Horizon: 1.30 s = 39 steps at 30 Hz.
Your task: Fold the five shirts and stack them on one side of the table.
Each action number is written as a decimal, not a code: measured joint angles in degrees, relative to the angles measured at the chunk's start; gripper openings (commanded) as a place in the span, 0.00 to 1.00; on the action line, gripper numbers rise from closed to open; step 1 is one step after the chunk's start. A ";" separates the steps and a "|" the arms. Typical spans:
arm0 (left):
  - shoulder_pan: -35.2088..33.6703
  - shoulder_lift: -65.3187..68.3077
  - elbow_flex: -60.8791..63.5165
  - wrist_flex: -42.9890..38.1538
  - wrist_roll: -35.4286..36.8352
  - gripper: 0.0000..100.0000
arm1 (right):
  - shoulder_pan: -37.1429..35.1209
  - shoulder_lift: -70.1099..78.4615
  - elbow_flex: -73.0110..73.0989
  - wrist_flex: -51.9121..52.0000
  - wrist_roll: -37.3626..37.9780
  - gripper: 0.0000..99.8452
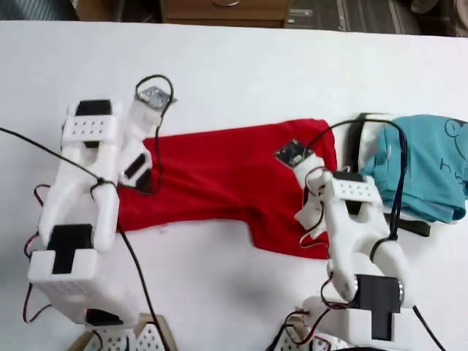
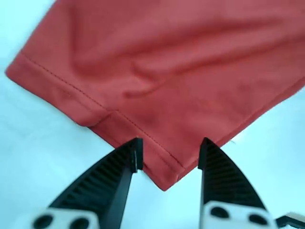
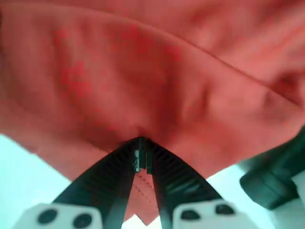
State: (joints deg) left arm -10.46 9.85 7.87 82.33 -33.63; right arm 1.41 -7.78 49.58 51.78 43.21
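A red shirt (image 1: 219, 175) lies across the middle of the white table (image 1: 241, 66), partly folded, with a flap hanging toward the front right. My left gripper (image 2: 169, 155) is open, its fingers straddling the hemmed corner of the red shirt (image 2: 162, 86) at the shirt's left end (image 1: 139, 175). My right gripper (image 3: 142, 160) is shut on a bunched fold of the red shirt (image 3: 143, 81) near the shirt's right edge (image 1: 311, 194). A teal shirt (image 1: 428, 168) lies folded at the right side of the table.
The teal shirt rests on a dark folded garment (image 1: 417, 225) that peeks out beneath it. Arm bases and cables (image 1: 139, 270) crowd the front edge. Bare table stretches along the back and at the front centre.
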 measured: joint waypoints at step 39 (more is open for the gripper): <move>-13.36 0.00 14.15 -6.42 -7.03 0.21 | -0.26 -1.32 2.46 -7.91 -2.73 0.02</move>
State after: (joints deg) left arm -23.82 9.85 22.02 75.91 -40.66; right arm 1.14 -9.10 52.04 43.87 40.48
